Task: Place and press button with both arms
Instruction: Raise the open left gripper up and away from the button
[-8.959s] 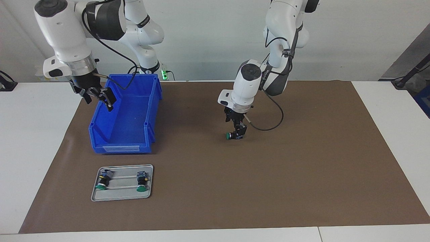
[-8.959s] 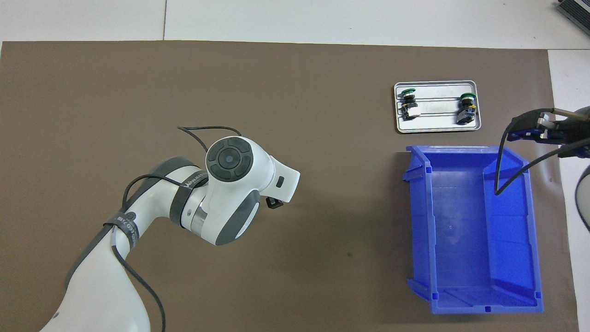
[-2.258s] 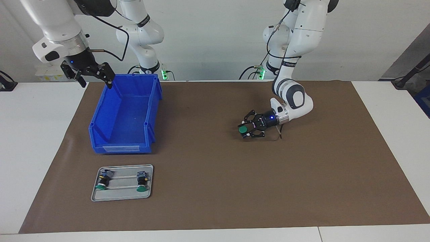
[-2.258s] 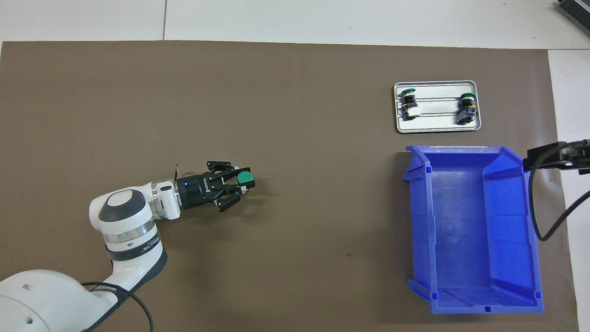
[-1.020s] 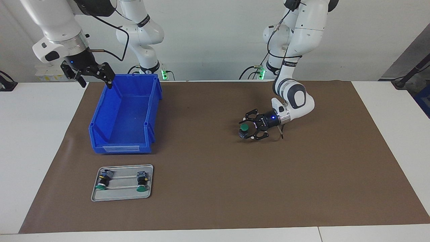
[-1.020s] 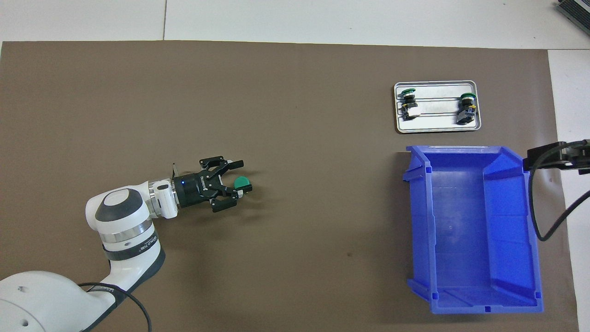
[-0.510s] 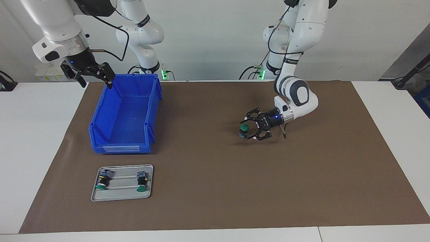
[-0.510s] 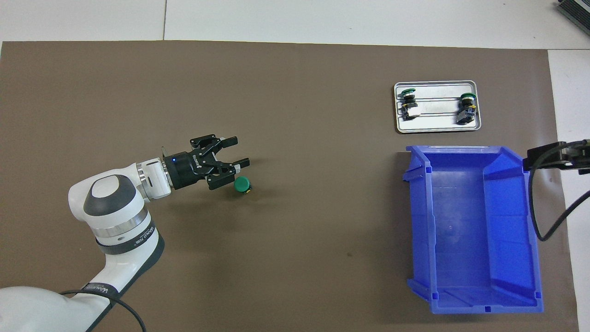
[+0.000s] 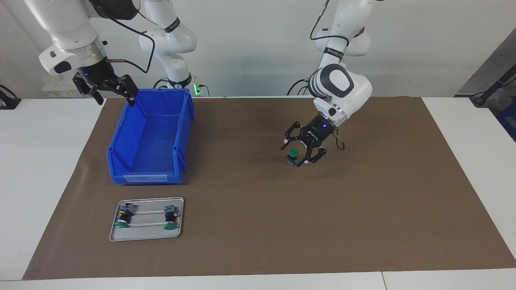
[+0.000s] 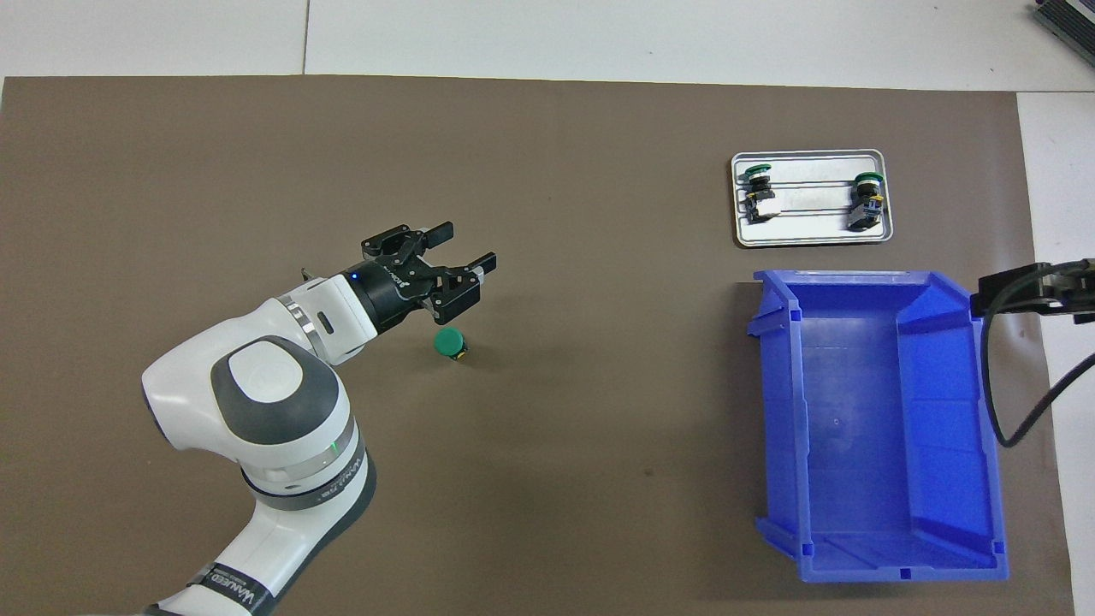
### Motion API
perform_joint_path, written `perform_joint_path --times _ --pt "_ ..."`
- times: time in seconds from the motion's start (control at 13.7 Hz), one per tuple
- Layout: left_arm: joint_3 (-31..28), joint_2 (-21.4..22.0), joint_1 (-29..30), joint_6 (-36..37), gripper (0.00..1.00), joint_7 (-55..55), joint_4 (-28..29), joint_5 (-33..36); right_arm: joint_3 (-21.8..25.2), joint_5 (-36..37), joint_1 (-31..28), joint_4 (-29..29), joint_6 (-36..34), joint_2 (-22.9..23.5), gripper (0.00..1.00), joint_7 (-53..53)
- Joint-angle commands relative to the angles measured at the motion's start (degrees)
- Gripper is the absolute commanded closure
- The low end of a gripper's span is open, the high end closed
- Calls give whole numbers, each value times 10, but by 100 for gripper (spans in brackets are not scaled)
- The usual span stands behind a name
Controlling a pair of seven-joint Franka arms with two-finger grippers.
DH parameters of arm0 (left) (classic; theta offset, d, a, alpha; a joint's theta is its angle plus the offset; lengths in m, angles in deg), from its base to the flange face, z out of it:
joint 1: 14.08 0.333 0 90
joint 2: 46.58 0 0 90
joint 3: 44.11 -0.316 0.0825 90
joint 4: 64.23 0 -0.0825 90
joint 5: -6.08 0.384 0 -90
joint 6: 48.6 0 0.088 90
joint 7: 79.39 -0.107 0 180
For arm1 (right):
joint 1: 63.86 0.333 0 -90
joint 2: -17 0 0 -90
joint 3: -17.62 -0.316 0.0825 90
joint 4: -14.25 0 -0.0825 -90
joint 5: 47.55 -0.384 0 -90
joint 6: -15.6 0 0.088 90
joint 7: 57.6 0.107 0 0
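Observation:
The button (image 9: 292, 156) (image 10: 449, 343) stands upright on the brown mat (image 9: 258, 225), green cap up, about midway along the table. My left gripper (image 9: 295, 152) (image 10: 468, 244) hangs open well above it and off to its side, tilted downward, and its fingers do not touch the button. The right gripper (image 9: 114, 96) is open and empty, held in the air over the blue bin's corner at the right arm's end of the table, where the right arm waits.
A blue bin (image 9: 121, 150) (image 10: 991, 428) sits empty on the mat toward the right arm's end. Farther from the robots than the bin lies a metal tray (image 9: 147, 238) (image 10: 813, 241) holding two more green-capped buttons (image 9: 122, 218) (image 9: 171, 220).
The left gripper has lifted off the button and its wrist has swung up, tilting it toward level. The button stays standing on the mat. The right arm has moved a little.

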Motion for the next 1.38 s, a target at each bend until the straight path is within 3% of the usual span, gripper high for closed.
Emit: perform_joint_path --times 0.0,0.58,1.02,1.31 --pt "-2 7 -50 -104 20 36 -6 -1 1 -2 0 4 4 -6 0 -10" --pt "37 3 -64 -207 17 100 -27 -2 1 -2 0 4 4 -6 0 -10" --pt "47 8 -59 -210 17 210 -77 -3 1 -2 0 4 5 -6 0 -10" --pt "55 9 -58 -211 17 219 -91 -2 1 -2 0 4 4 -6 0 -10"
